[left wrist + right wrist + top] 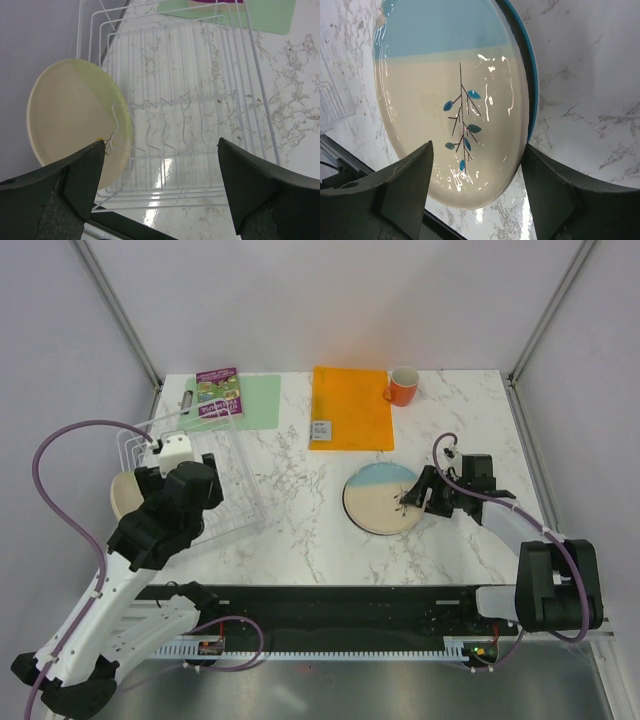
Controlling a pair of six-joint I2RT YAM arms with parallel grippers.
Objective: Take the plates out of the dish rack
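Observation:
The white wire dish rack (235,475) stands at the table's left; it also shows in the left wrist view (200,95). One cream plate with a pale yellow-green part (75,115) stands on edge at the rack's left end (120,495). My left gripper (162,165) is open and empty above the rack's near side. A half blue, half beige plate with a dark sprig (380,498) lies flat on the table. My right gripper (477,170) is open at that plate's right edge, one finger on each side. Another plate, with a blue rim, lies under that plate.
An orange sheet (350,407) with a small card lies at the back middle, with an orange mug (403,386) at its right. A green mat (250,400) with a purple booklet (219,392) lies behind the rack. Grey walls stand close to the left and right.

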